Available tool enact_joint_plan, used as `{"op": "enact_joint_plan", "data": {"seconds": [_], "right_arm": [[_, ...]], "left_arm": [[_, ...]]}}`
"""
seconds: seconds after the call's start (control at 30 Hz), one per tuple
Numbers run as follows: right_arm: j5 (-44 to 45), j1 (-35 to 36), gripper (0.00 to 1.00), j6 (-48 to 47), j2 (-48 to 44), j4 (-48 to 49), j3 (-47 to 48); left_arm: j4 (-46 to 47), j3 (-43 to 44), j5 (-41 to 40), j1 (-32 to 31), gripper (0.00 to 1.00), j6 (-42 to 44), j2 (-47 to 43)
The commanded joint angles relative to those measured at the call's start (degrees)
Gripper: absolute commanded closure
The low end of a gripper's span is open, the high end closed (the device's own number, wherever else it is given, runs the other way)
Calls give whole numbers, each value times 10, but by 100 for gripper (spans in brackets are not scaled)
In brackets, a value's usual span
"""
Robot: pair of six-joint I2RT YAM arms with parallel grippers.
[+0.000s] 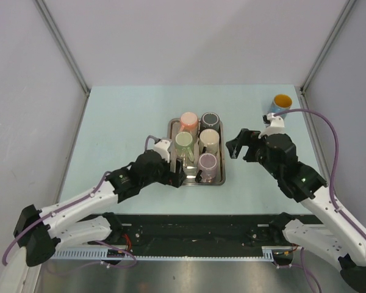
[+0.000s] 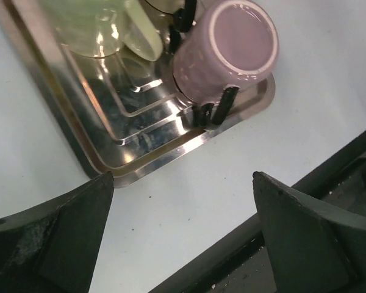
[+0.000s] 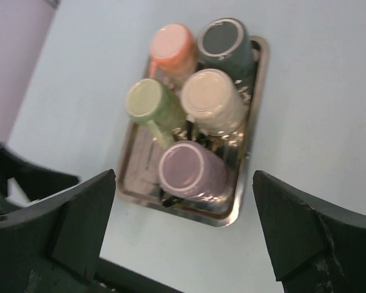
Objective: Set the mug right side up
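A steel tray [image 1: 172, 128] holds several mugs with their bases up: orange [image 1: 188, 120], dark [image 1: 209, 119], green [image 1: 183, 141], cream [image 1: 209, 139] and purple [image 1: 207, 162]. My left gripper [image 1: 178, 173] is open and empty at the tray's near left corner, low over the table. In the left wrist view [image 2: 182, 183] the purple mug [image 2: 232, 52] lies ahead of it. My right gripper [image 1: 238, 144] is open and empty, raised just right of the tray. The right wrist view [image 3: 183, 176] looks down on all the mugs, with the purple one [image 3: 186, 168] nearest.
A blue mug with a yellow inside [image 1: 281, 102] stands opening up at the back right, near the wall. A black handle shows at the side of the purple mug on the tray [image 2: 140, 165]. The table's black front rail [image 1: 189, 223] runs below the tray.
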Motion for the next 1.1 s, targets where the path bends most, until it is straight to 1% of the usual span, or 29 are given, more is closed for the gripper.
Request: {"op": "enact_joint_plan", "data": {"seconds": [0.0,0.07,0.17,0.23,0.4,0.53,0.67,0.8,0.9,0.97,1.07], "right_arm": [[-106,9,0,-10,-8,37,-13],[-105,11,0,-13,-24,36,-28],[-101,11,0,-14,-37,29,-40],[-99,10,0,-15,-40,17,-41],[-97,10,0,-19,-47,11,-40],[-99,10,1,-20,-48,10,-40],[-100,9,1,-21,-46,11,-40],[-101,7,1,-23,-46,14,-40],[-103,5,1,-22,-46,13,-40],[-102,5,1,-22,-47,13,-40],[-105,5,1,-22,-46,13,-40]], "left_arm": [[46,47,36,-30,0,54,62],[23,85,40,-33,0,68,122],[32,111,84,-43,0,98,176],[27,139,88,-53,1,115,200],[-30,208,70,-53,14,133,290],[-67,248,70,-53,21,148,328],[-76,263,70,-53,26,160,350],[-80,272,70,-53,34,172,371],[-76,280,70,-53,37,176,381],[-74,285,54,-53,39,179,390],[-74,302,52,-54,40,183,404]]}}
